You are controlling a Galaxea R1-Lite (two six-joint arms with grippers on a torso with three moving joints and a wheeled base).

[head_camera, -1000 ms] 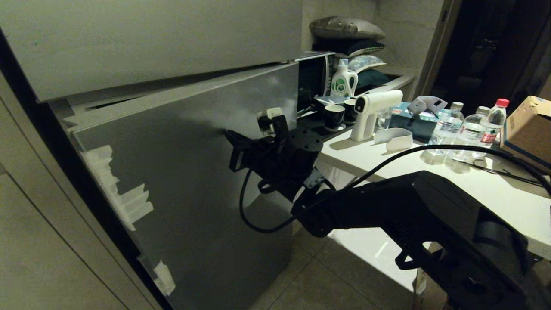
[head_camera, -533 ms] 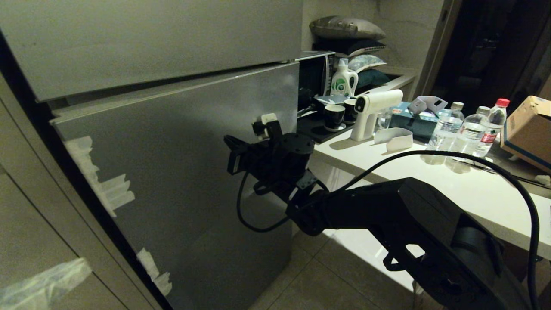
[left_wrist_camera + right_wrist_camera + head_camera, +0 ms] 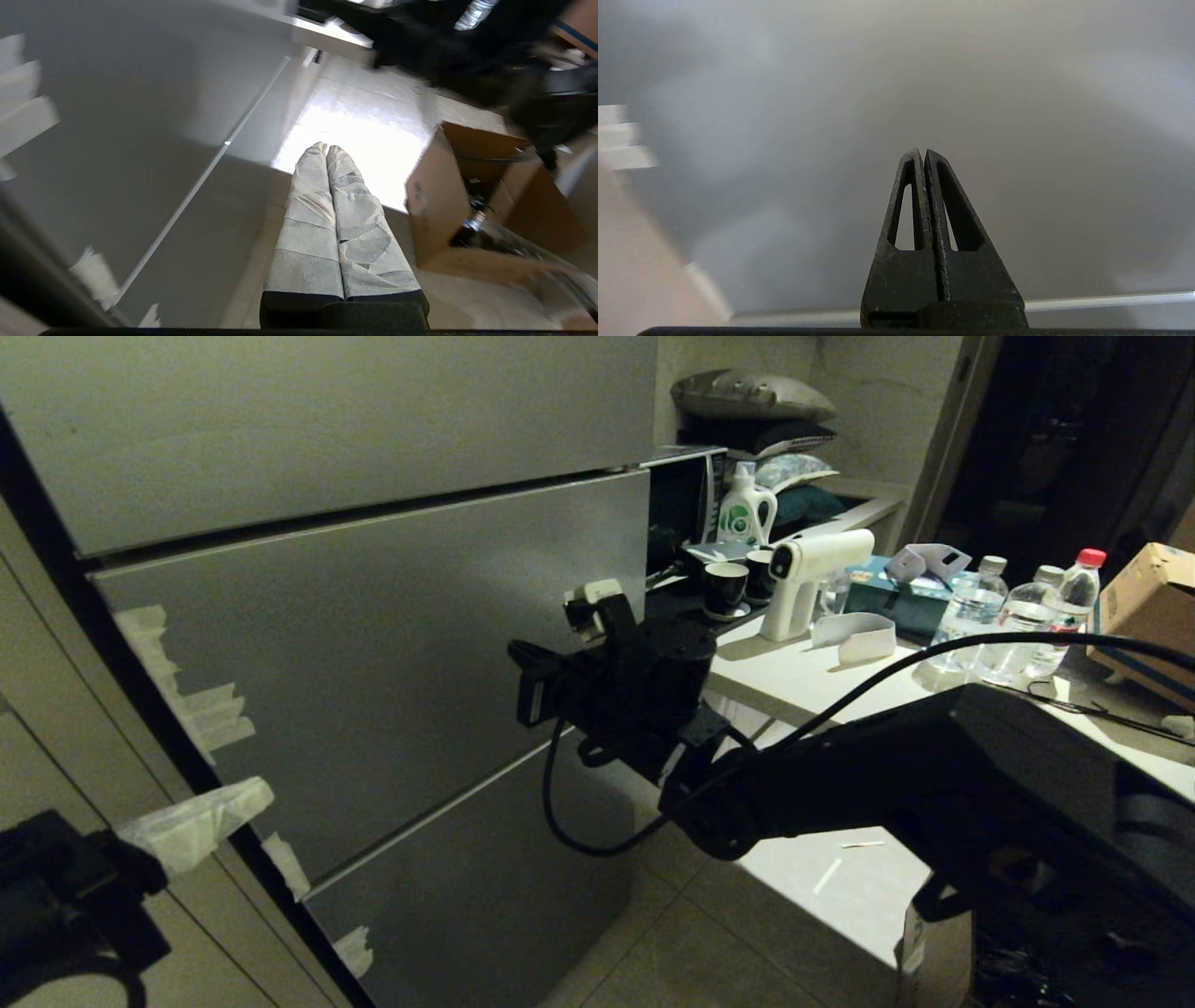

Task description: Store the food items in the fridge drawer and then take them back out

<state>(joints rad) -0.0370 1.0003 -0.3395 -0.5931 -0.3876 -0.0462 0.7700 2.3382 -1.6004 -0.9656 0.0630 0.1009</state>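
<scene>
Grey steel fridge door [image 3: 373,653] shut flat. You see no drawer, no food; both hidden behind door. Right gripper [image 3: 923,156] tip at door, fingers closed, holding nothing. Left gripper [image 3: 326,150] low beside fridge, fingers closed, empty. Step looks like closing up. Next: pull arm back. Food's long axis: cannot tell.

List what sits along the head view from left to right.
Left tool → grey fridge panel → right tool → white spray gun → water bottles → cardboard box.
</scene>
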